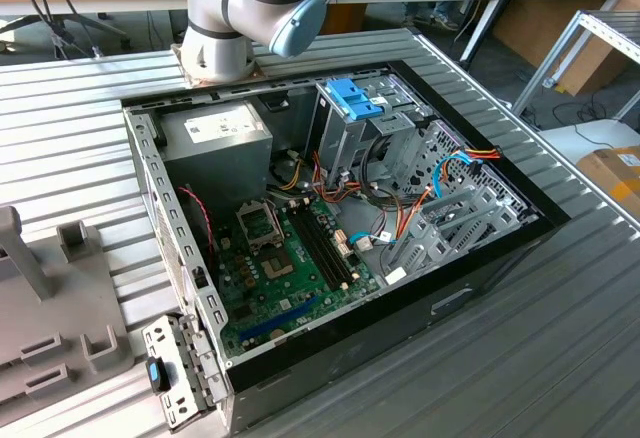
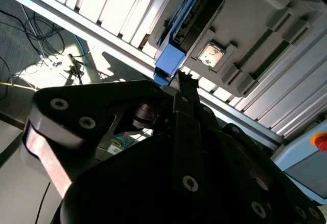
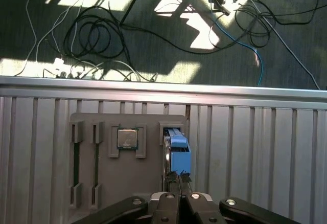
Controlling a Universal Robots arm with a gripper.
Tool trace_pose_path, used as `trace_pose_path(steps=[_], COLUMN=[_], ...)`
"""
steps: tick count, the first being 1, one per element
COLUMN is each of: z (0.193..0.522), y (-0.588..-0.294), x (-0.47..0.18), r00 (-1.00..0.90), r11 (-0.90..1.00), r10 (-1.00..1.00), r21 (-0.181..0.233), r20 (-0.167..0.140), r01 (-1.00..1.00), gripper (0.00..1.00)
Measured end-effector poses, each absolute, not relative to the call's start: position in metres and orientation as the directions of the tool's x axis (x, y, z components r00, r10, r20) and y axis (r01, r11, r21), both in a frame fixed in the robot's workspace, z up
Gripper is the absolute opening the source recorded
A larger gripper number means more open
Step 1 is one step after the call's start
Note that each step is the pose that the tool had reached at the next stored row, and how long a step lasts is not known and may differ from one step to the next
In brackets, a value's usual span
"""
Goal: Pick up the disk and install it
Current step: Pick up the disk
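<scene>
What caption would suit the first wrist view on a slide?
The gripper at the blue end of the disk, which stands in a grey holder on the ribbed table.

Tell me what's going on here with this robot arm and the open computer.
The robot arm is at the pick-up stage of fitting a disk into the open computer case, which lies on a ribbed metal table. In the first wrist view, its gripper is right at the blue end of the disk. The disk stands on edge in a slot of a grey holder, next to a processor chip. It has not been lifted out yet.
</scene>
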State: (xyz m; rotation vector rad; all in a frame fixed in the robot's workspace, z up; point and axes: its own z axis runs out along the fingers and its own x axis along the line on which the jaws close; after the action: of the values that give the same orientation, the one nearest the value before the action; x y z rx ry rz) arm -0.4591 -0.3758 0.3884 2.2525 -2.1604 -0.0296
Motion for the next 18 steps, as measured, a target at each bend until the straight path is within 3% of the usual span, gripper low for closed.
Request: trace_pose_path(steps=[1,3,4,7,13,18], z=[0.3884,0.3884,0.3884,0.3884,0.3883,0.3844], y=[-0.3758,-0.3758,-0.3758,-0.3758,-0.3758,-0.3757], x=[-0.4591,-0.4591,-0.4592,-0.4591,-0.4591,-0.4592], r00=[0.042,0.042,0.042,0.042,0.042,0.042], r11=[-0.042,-0.042,-0.042,-0.042,-0.042,-0.042], r10=[-0.999,-0.999,-0.999,-0.999,-0.999,-0.999], r21=[0.028,0.028,0.028,0.028,0.028,0.027], r20=[0.000,0.000,0.000,0.000,0.000,-0.017], r01=[-0.999,-0.999,-0.999,-0.999,-0.999,-0.999], gripper=[0.11,0.24,0.24,0.42,0.42,0.42])
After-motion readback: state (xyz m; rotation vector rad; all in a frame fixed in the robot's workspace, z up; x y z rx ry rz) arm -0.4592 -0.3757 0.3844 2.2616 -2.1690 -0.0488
